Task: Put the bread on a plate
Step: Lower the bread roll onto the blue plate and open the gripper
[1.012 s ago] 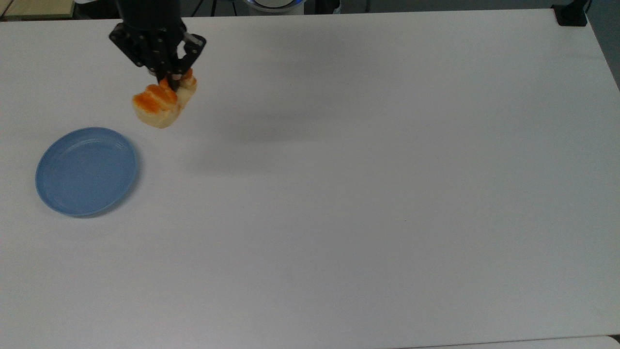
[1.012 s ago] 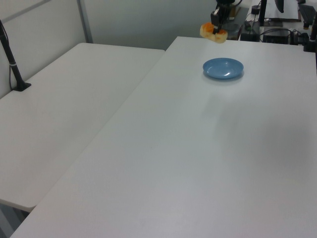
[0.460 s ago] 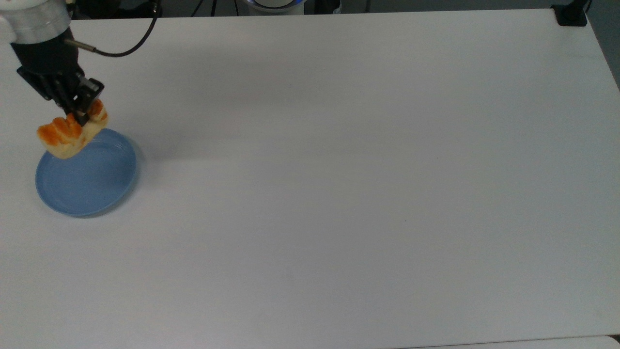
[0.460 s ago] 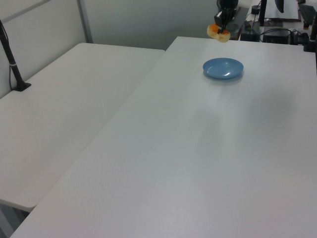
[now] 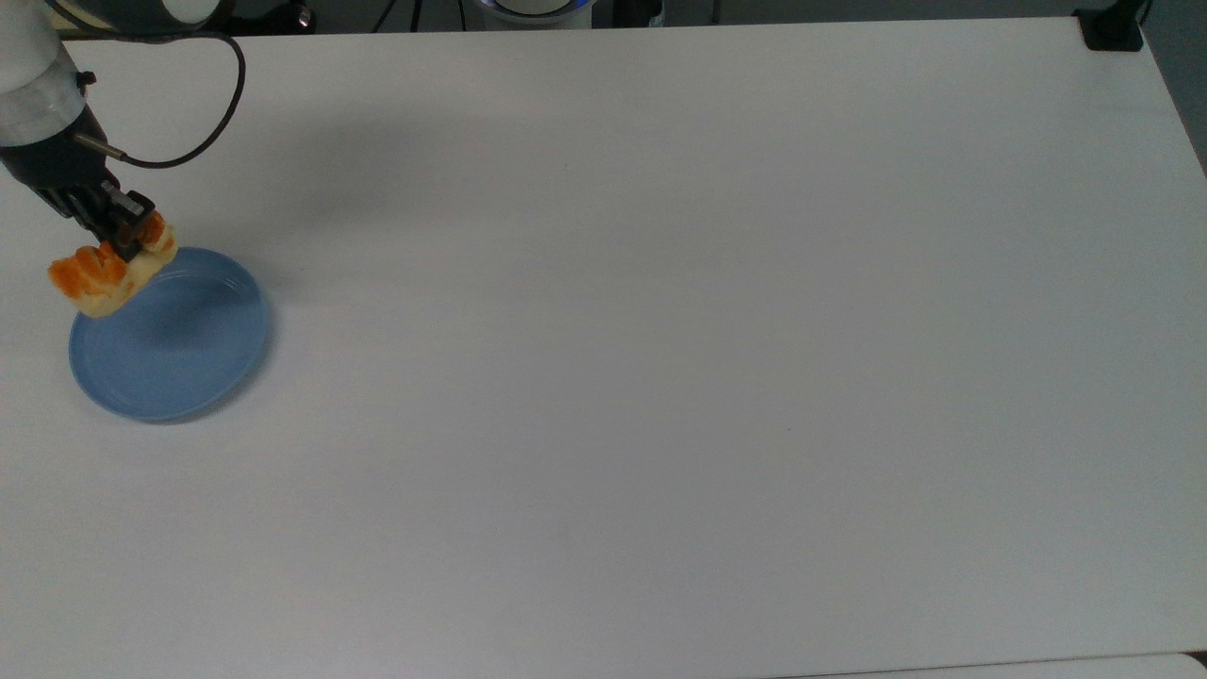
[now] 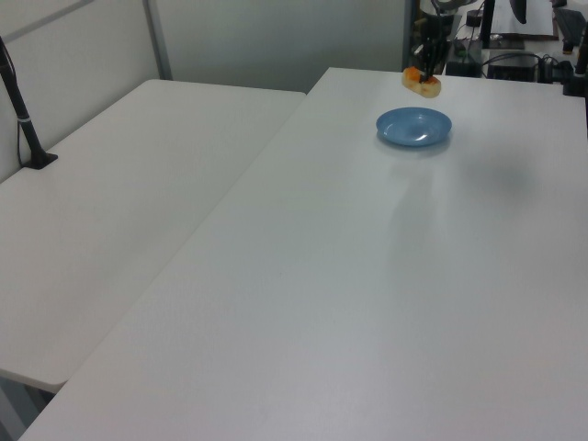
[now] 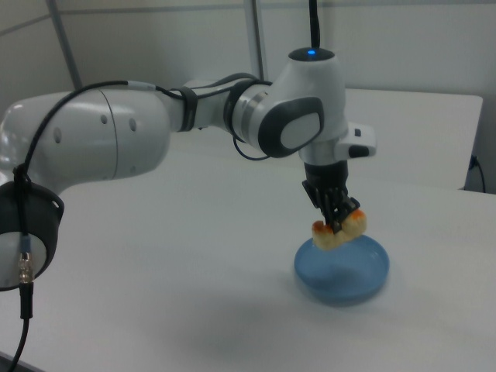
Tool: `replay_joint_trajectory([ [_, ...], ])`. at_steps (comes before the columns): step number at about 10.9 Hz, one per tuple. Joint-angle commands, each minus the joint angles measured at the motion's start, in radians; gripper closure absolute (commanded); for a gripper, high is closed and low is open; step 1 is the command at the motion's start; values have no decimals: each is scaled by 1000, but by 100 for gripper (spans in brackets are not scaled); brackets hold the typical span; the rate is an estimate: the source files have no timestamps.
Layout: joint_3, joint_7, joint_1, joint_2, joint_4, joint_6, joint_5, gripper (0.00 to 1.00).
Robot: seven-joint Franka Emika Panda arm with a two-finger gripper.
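I have the bread pinched between my fingers, gripper pointing down, and it hangs above the plate, not touching it. In the top view the bread sits over the plate's upper-left rim, partly past the edge; in the right view it hangs over the plate's far-left side. That is too close to the rim to let go. To do this well, I should carry the bread toward the plate's middle, then lower it until its pale underside nearly rests on the blue floor. Only then should I part my fingers, slowly, so the loaf does not roll off onto the table.
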Motion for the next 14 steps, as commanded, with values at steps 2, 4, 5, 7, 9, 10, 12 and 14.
replay_joint_trajectory([
  [2,-7,34,-8,85,26,-12,11,93],
  [4,-6,77,-3,119,26,38,9,93],
  [5,-3,80,0,128,26,51,9,93],
  [7,2,119,1,144,26,78,9,93],
  [9,2,114,0,142,25,76,6,51],
  [10,0,116,0,141,23,76,2,8],
  [12,-1,114,0,136,22,75,0,0],
  [14,0,114,0,119,20,68,-1,0],
])
